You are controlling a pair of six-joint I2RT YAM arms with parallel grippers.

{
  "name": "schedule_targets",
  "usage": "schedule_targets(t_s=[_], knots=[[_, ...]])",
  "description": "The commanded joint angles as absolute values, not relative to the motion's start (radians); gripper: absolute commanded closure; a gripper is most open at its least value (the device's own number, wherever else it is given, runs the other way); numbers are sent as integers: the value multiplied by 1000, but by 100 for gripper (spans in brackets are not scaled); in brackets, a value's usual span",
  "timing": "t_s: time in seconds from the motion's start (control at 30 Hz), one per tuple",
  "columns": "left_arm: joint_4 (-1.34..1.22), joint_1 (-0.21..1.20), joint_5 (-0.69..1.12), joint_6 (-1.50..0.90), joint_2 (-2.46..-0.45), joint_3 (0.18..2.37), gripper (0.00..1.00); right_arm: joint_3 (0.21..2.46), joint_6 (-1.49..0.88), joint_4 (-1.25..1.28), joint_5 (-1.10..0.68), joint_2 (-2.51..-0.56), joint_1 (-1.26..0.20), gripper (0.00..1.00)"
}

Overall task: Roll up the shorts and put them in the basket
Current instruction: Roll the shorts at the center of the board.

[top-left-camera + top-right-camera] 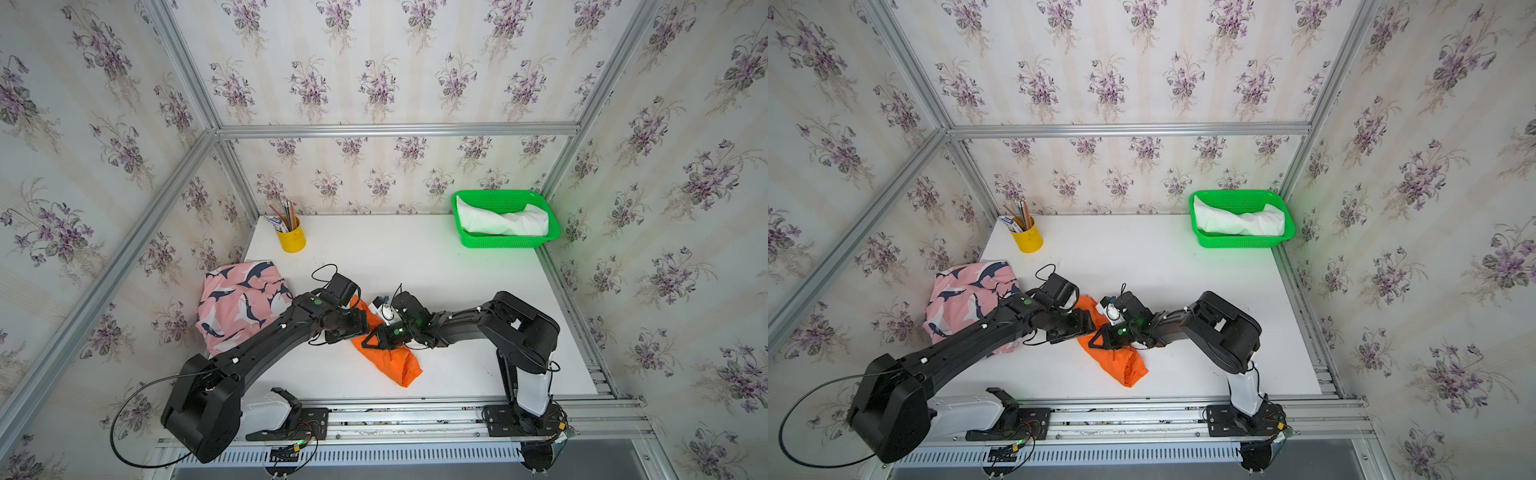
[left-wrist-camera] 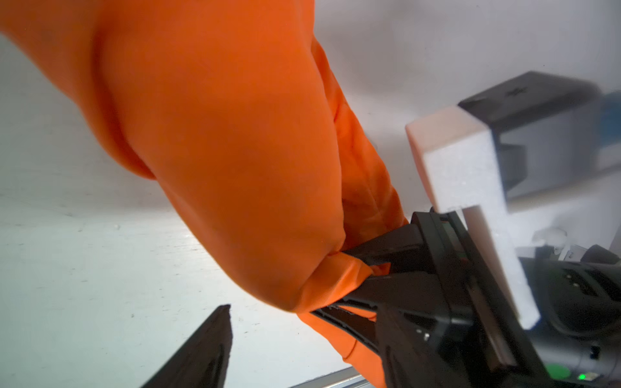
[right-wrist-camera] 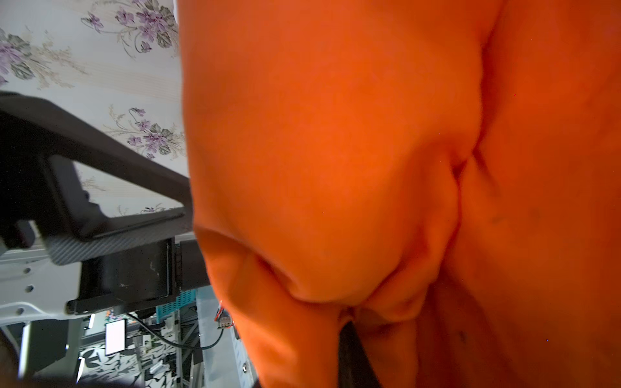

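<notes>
The orange shorts (image 1: 386, 361) lie as a loose long bundle mid-table, also seen in the other top view (image 1: 1121, 365). My right gripper (image 1: 371, 340) is shut on a fold at the bundle's left edge; the left wrist view shows its black fingers (image 2: 379, 250) pinching the orange shorts (image 2: 235, 134). Orange cloth (image 3: 336, 168) fills the right wrist view. My left gripper (image 1: 362, 328) faces that same edge, open, one finger (image 2: 208, 349) over bare table. The pink shark-print shorts (image 1: 237, 307) lie crumpled at the left. The white shorts (image 1: 503, 222) rest in the basket.
A green basket (image 1: 505, 243) stands at the back right corner. A yellow cup of pencils (image 1: 291, 239) stands at the back left. The two arms meet nose to nose over the table's middle. Aluminium rails run along the front edge (image 1: 415, 405).
</notes>
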State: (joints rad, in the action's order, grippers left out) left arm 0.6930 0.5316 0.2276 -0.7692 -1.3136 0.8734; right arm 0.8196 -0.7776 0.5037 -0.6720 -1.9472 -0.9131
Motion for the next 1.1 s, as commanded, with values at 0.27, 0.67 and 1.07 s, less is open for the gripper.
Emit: schedule_targets(t_s=[0.27, 0.67, 1.07], knots=[[632, 511, 187, -653, -1728, 1083, 63, 689, -859, 391, -593, -1872, -850, 64], [659, 494, 196, -603, -1903, 1180, 68, 585, -729, -73, -375, -1393, -848, 65], [696, 481, 144, -605, -1884, 1237, 46, 297, -801, 160, -381, -1405, -851, 100]])
